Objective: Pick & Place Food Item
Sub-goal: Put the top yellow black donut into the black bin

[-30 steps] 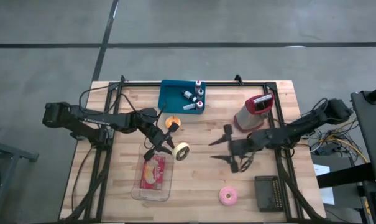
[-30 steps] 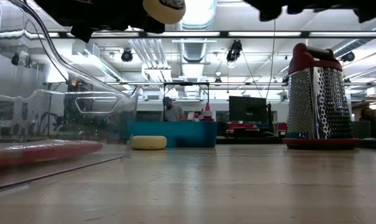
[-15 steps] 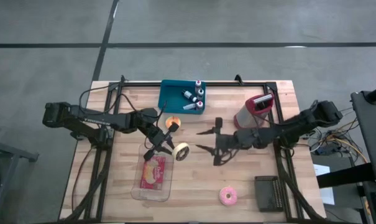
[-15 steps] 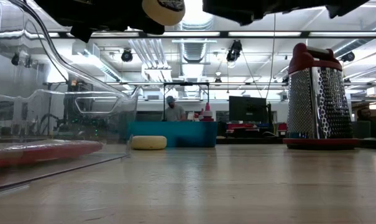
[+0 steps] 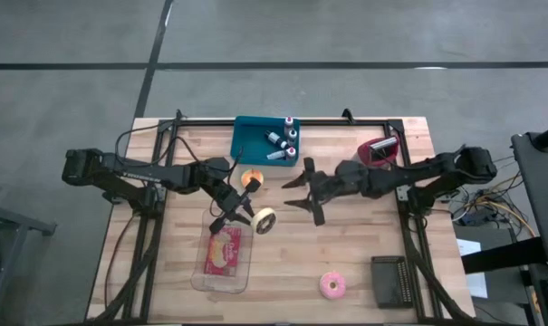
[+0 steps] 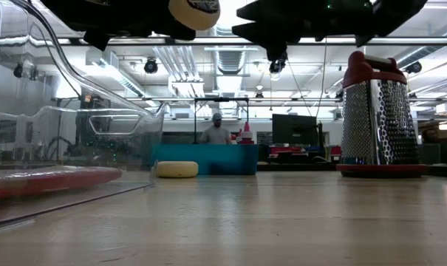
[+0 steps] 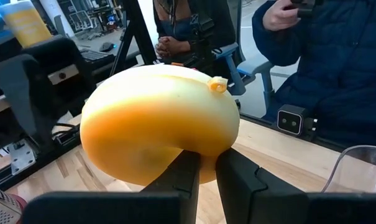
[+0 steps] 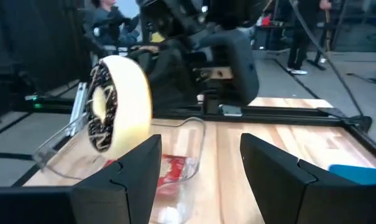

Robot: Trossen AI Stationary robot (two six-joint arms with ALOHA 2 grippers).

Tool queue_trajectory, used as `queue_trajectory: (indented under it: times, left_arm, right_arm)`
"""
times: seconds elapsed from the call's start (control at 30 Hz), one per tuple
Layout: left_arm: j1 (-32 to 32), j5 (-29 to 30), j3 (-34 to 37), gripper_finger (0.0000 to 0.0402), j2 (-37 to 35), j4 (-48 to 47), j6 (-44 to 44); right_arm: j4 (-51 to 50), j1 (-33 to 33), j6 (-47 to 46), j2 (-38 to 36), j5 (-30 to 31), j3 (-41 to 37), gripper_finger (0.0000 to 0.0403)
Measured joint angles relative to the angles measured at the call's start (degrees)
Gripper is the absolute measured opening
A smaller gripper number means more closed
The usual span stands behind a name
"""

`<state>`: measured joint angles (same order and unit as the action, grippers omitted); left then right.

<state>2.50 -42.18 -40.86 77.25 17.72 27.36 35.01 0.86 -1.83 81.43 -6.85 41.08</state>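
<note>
My left gripper is shut on a cream-yellow donut with a dark sprinkled face, held above the table by the far right corner of a clear plastic container. A red food item lies in the container. My right gripper is open and empty, level, a short way to the right of the held donut and pointing at it. A second yellow donut and a pink donut lie flat on the table. My left gripper pinches the donut's rim between its two fingers, at one spot on its edge. The fingers come slanting from the table's left and far side. The donut stands on edge beyond the fingertips, lifted clear of the table and the container.
A blue bin with small bottles stands at the far edge. A red-topped metal grater is at the far right, under my right arm. A dark block lies at the near right. People stand beyond the table.
My right gripper has gone toward the table's left and a little toward its far edge, closing in on the held donut, still open. My left gripper and the donut have kept still.
</note>
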Motion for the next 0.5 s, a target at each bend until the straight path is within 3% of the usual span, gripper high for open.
queue_trajectory:
  times: [0.17,0.5]
  left_arm:
    - [0.0,0.01,-0.02,0.0051,0.0,0.02,0.12]
    - [-0.04,-0.1,-0.04,0.0051,0.0,0.2,-0.13]
  right_arm:
    - [1.82,0.35,-0.3,2.22,-7.92,0.45,0.0217]
    - [3.01,0.22,-1.03,8.93,-8.26,6.08,0.0217]
